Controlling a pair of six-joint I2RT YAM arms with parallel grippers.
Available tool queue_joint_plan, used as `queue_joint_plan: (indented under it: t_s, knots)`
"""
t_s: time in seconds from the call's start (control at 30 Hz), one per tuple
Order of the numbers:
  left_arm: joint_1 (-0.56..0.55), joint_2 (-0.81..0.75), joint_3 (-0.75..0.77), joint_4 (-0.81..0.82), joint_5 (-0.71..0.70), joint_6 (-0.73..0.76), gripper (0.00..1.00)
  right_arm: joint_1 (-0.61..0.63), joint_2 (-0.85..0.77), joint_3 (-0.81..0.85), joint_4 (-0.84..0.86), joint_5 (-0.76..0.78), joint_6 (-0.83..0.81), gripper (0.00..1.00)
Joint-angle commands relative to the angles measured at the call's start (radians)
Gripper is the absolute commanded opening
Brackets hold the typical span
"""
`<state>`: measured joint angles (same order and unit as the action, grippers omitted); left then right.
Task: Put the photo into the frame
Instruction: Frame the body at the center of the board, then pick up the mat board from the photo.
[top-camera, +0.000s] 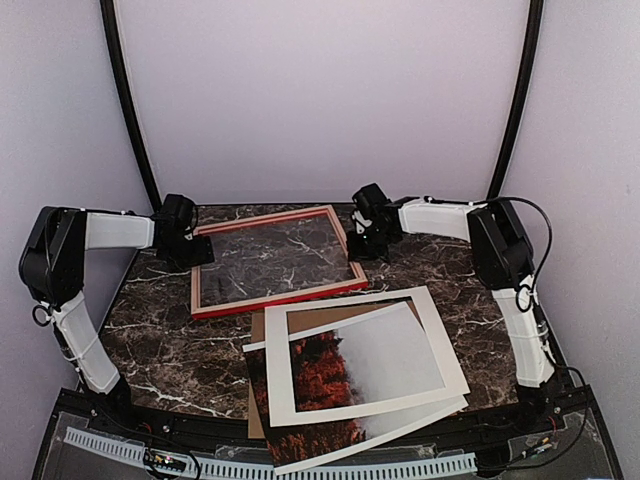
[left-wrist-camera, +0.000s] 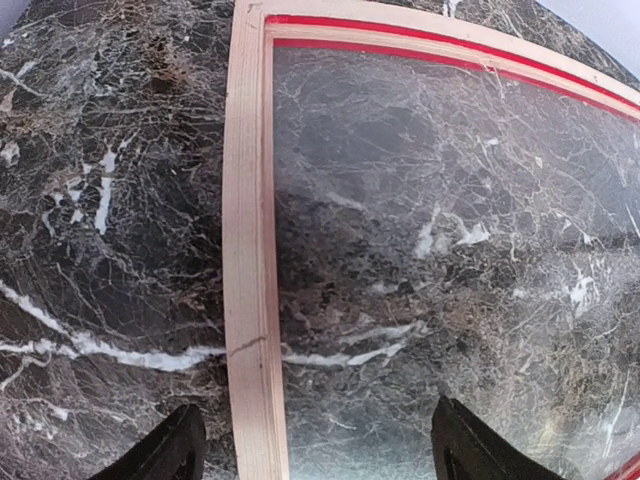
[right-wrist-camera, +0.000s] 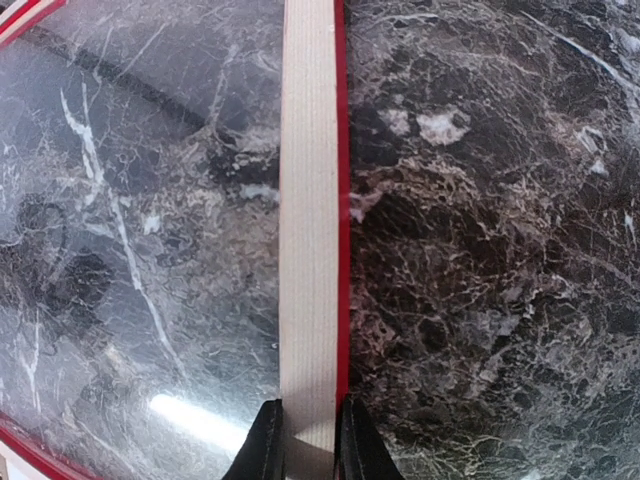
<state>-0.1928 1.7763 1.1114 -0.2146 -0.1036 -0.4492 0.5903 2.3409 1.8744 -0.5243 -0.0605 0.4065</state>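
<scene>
The frame (top-camera: 280, 297), red-edged with pale wood rails and a glass pane, lies at the back of the marble table. My left gripper (top-camera: 195, 250) hangs open at its left rail (left-wrist-camera: 248, 250), and its dark fingers (left-wrist-camera: 165, 455) straddle the rail without touching it. My right gripper (top-camera: 368, 245) is shut on the right rail (right-wrist-camera: 310, 200), which its fingertips pinch from both sides. The photo (top-camera: 320, 375) of red trees fading into fog lies near the front edge. The white mat (top-camera: 440, 340) partly covers it.
A brown backing board (top-camera: 257, 400) peeks out under the photo and mat. Dark marble table (top-camera: 150, 330) spreads to either side. Black curved poles and pale walls close in the back. A perforated white strip runs along the near edge.
</scene>
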Motion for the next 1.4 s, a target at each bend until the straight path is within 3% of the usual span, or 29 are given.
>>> queue_joint_plan:
  t_s: [0.0,0.13,0.2,0.43,0.67,1.03,1.37]
  knots:
    - [-0.003,-0.053,0.006,-0.028,-0.042,-0.005,0.81,0.009,0.02,0.057,0.047,-0.021,0.041,0.0]
    - [-0.014,-0.112,-0.044,-0.007,-0.01,-0.022,0.81,0.009,0.014,0.051,0.052,-0.009,0.042,0.01]
    - [-0.028,-0.15,-0.073,0.001,0.005,-0.034,0.81,0.009,0.013,0.053,0.053,-0.012,0.046,0.06]
    - [-0.127,-0.312,-0.183,0.003,0.097,-0.078,0.82,-0.009,-0.1,-0.037,0.058,0.028,0.031,0.48]
    - [-0.272,-0.46,-0.306,0.032,0.231,-0.16,0.84,-0.045,-0.35,-0.28,0.041,0.098,-0.011,0.73]
    - [-0.49,-0.405,-0.371,0.161,0.278,-0.229,0.84,-0.147,-0.718,-0.784,0.086,0.03,-0.002,0.77]
    - [-0.596,-0.232,-0.348,0.26,0.287,-0.255,0.82,-0.248,-0.752,-0.965,0.185,-0.07,0.015,0.74]
